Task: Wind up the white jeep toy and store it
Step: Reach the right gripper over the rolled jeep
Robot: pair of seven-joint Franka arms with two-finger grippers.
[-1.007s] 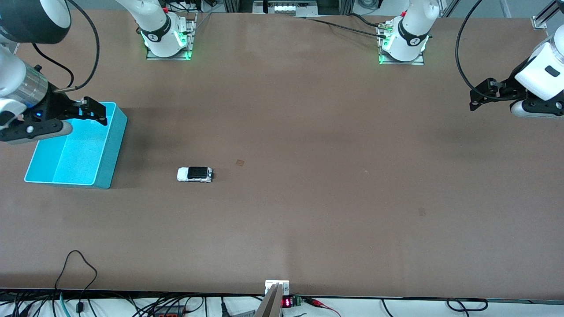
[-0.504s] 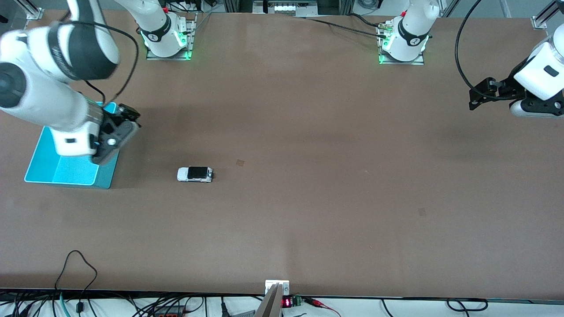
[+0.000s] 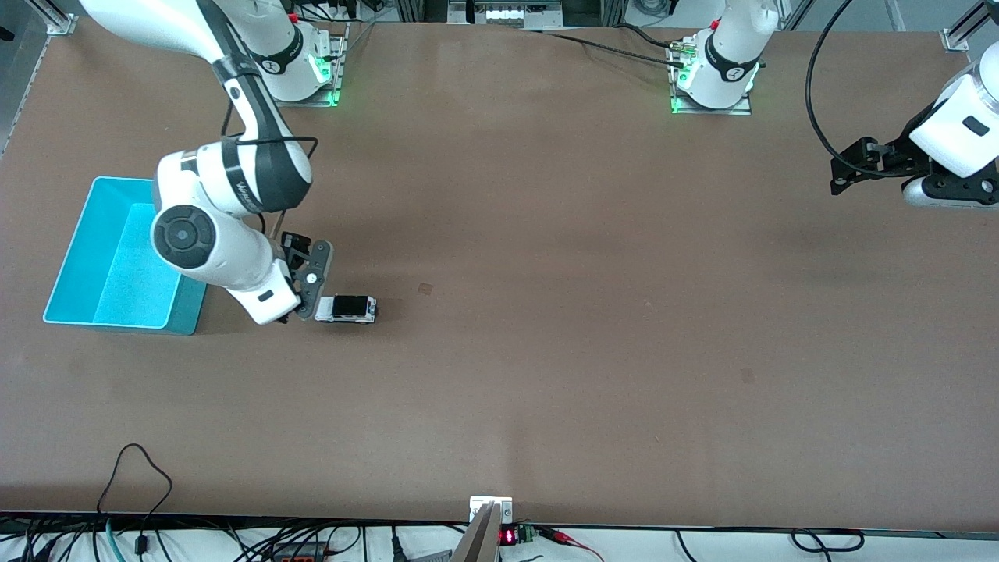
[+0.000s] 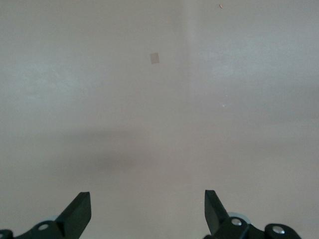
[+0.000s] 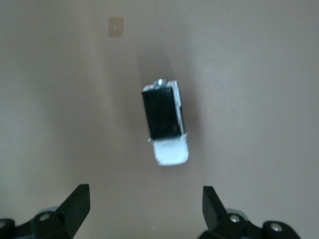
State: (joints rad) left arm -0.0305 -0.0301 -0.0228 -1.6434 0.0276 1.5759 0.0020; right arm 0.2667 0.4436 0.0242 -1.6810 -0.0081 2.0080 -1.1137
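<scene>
The white jeep toy (image 3: 346, 308), with a black rear roof, rests on the brown table near the turquoise bin (image 3: 191, 308), toward the right arm's end. My right gripper (image 3: 306, 300) is well above the table just beside the jeep's white hood end, between jeep and bin. In the right wrist view the jeep (image 5: 164, 122) lies just ahead of the right gripper (image 5: 145, 193), whose jaws are wide apart and empty. My left gripper (image 3: 841, 178) waits, raised, at the left arm's end; in its wrist view it (image 4: 147, 198) is open over bare table.
The bin is open-topped and shows nothing inside. A small square mark (image 3: 425, 288) is on the table close to the jeep; it also shows in the right wrist view (image 5: 115, 26). Cables run along the table edge nearest the front camera (image 3: 140, 468).
My right arm swung from over the bin across and down toward the jeep. The jeep and the left arm have not moved.
</scene>
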